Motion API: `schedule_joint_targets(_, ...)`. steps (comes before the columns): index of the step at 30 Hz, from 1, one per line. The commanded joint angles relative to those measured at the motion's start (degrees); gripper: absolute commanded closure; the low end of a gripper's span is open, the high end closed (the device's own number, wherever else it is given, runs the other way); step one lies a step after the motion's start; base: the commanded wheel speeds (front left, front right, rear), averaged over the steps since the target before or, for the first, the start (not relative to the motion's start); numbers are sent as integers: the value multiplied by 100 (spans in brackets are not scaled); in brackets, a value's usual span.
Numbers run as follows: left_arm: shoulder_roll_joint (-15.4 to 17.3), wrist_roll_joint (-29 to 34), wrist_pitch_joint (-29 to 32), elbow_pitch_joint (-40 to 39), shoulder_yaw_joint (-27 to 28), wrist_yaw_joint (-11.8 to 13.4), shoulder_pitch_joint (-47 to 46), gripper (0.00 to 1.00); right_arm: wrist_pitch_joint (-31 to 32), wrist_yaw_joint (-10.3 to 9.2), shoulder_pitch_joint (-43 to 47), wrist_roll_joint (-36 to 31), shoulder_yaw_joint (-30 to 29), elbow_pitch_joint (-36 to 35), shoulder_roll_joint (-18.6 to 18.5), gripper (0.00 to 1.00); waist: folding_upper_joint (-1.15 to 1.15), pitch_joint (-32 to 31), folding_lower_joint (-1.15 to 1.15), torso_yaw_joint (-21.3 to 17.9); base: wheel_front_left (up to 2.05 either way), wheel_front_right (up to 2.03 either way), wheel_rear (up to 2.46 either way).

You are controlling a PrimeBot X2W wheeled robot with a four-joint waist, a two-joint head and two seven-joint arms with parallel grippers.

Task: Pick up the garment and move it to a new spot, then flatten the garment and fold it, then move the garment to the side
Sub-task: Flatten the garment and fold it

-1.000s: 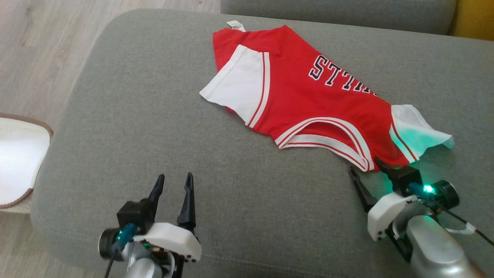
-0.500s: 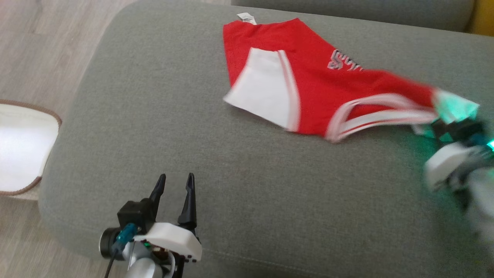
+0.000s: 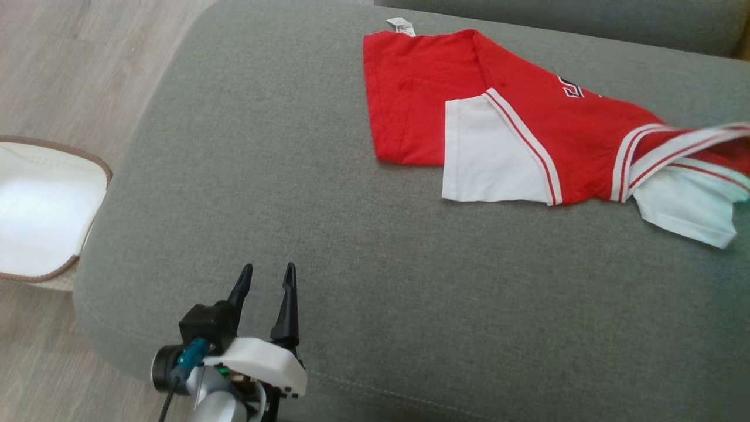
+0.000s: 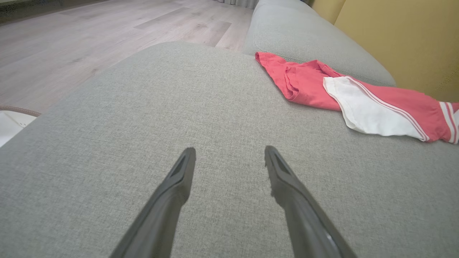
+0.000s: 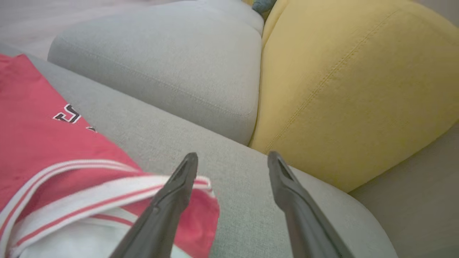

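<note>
The garment is a red jersey with white sleeves, striped trim and dark lettering. It lies rumpled on the far right of the grey sofa seat. My left gripper is open and empty near the seat's front left edge, far from the garment, with bare fabric between its fingers. My right gripper is open over the seat's right end. The garment's striped neckline lies just left of and below its left finger, and nothing is between the jaws.
A yellow cushion and a grey back cushion rise just beyond the right gripper. A white basket with a brown rim stands on the wooden floor left of the sofa.
The right gripper seized the garment's shoulder, dragged it rightward across the seat, then opened and let go. The head camera shifted as well. The left gripper stayed put.
</note>
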Motion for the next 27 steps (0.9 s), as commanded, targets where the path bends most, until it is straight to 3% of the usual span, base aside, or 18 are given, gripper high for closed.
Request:
schedule_joint_targets(1, 42, 33, -32, -144, 166, 9, -157, 0, -97, 37, -152, -64, 27, -198, 9, 0, 0, -20, 0, -18, 0, 0, 0)
schedule_joint_targets(4, 42, 40, -32, -150, 180, 7, -141, 0, -291, 37, -13, -135, -149, -428, 443, 0, 0, -58, 0, -59, 0, 0, 0)
schedule_joint_targets(7, 42, 33, -32, -170, 185, 12, -144, 0, -367, 37, 158, -15, 43, -667, 992, 0, 0, -52, 0, -107, 0, 0, 0)
schedule_joint_targets(15, 42, 0, -32, -205, 68, 0, -254, 0, -389, 37, 655, 987, 1505, -1144, 1910, 0, 0, 74, 0, 2, 0, 0, 0)
schedule_joint_targets(22, 42, -38, -32, -219, 9, 23, -262, 0, -370, 37, 891, 2156, 3137, -1071, 2117, 0, 0, 164, 0, 253, 0, 0, 0)
schedule_joint_targets(27, 42, -84, -32, -248, -67, 53, -290, 0, -305, 37, 798, 2691, 3814, -879, 2011, 0, 0, 246, 0, 408, 0, 0, 0)
